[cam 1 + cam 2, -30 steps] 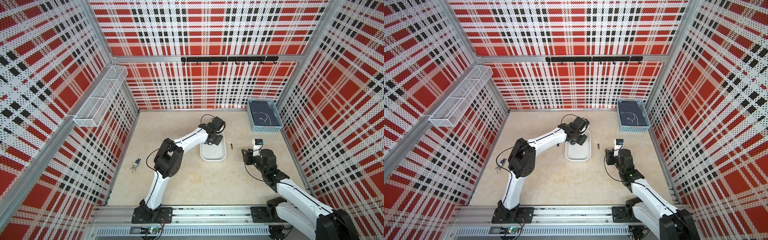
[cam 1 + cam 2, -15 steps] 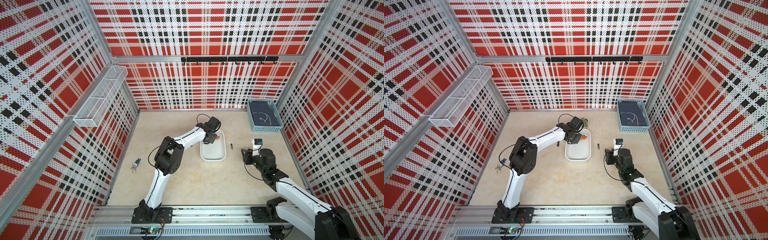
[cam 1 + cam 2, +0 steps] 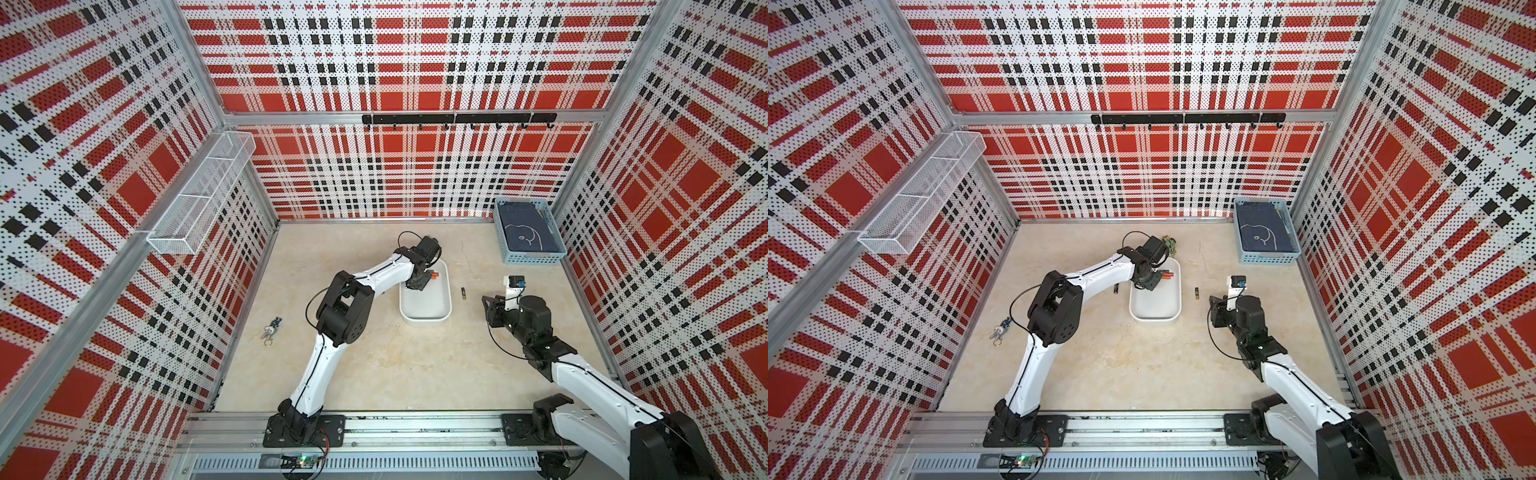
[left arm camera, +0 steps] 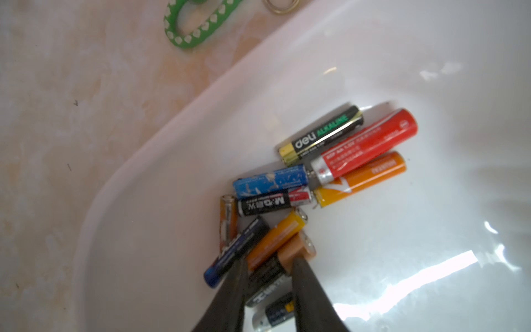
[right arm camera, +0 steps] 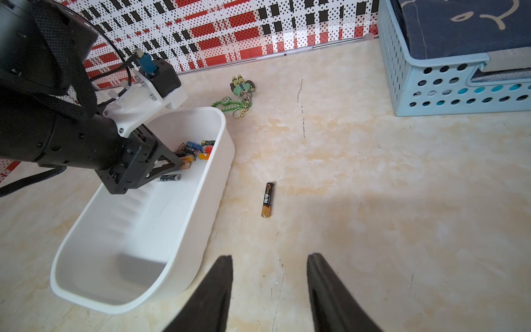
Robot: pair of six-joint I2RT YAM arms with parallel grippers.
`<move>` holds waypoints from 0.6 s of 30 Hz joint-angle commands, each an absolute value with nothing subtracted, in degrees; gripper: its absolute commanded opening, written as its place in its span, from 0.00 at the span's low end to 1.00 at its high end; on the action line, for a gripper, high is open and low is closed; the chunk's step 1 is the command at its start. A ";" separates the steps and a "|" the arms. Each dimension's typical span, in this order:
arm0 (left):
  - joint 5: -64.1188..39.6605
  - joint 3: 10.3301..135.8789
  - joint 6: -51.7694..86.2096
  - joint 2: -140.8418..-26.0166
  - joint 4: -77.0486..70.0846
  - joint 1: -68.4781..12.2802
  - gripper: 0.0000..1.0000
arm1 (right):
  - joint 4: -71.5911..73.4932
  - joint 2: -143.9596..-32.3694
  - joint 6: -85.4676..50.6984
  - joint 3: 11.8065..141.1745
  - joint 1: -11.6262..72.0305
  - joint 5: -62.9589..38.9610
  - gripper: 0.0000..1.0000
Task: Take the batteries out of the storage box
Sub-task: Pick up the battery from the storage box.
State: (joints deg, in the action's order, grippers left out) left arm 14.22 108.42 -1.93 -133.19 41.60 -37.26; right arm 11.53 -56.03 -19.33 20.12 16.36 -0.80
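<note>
Since a second ago the left claw (image 4: 270,261) has shifted slightly over the far end of the storage box (image 3: 428,318), jaws parted astride one cell of the batteries (image 4: 330,161) piled there. A loose battery (image 3: 462,293) lies on the bench (image 3: 374,365) beside it. The right claw (image 5: 270,255) hovers released, empty.
</note>
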 commanded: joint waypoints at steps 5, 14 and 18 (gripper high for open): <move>12.01 109.05 -3.09 -135.49 42.73 -37.00 0.33 | 11.50 -54.50 -19.25 21.27 16.16 0.57 0.49; 11.01 107.90 -0.07 -135.29 42.64 -37.03 0.11 | 11.26 -53.90 -19.40 21.26 16.17 0.84 0.49; 11.01 108.73 1.20 -134.78 42.63 -36.65 0.02 | 10.30 -53.08 -19.01 21.84 16.17 1.23 0.49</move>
